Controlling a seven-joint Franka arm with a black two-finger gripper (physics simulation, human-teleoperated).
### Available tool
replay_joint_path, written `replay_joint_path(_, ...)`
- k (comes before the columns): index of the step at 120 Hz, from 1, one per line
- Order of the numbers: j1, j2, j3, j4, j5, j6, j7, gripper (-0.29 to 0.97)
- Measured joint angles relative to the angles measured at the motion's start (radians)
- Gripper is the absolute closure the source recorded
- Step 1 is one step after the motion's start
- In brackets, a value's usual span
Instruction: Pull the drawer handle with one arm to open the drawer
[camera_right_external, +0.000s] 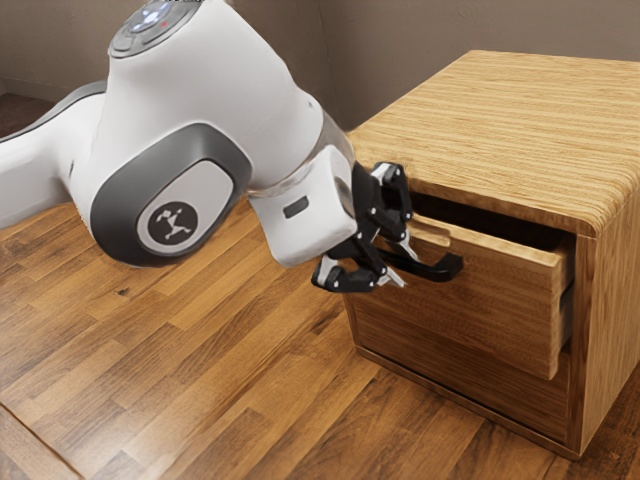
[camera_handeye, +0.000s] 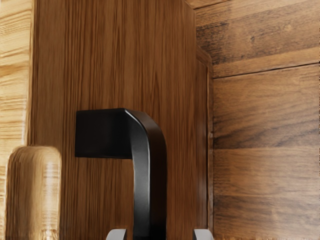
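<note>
Straddling the black drawer handle (camera_right_external: 441, 267) with jaws parted rather than clamping it, the gripper (camera_right_external: 393, 243) is likely risking sliding off sideways while the drawer (camera_right_external: 480, 300) is sitting only partly out of the wooden cabinet (camera_right_external: 520, 110).

Soft, even light seemed to come from above, leaving a mild sheen on the white arm (camera_right_external: 230, 100) and dark shadow inside the cabinet (camera_right_external: 520, 110) above the drawer (camera_right_external: 490, 300).

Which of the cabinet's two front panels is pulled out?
The upper drawer, bearing the black handle by the pincer: it juts out of the cabinet, while the lower panel sits flush.
</note>
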Motion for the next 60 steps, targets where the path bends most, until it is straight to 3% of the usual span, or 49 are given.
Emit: replay_joint_path(60, -0.003, -0.198, -0.005, -0.226, 0.001, 0.079, -0.013, 0.60)
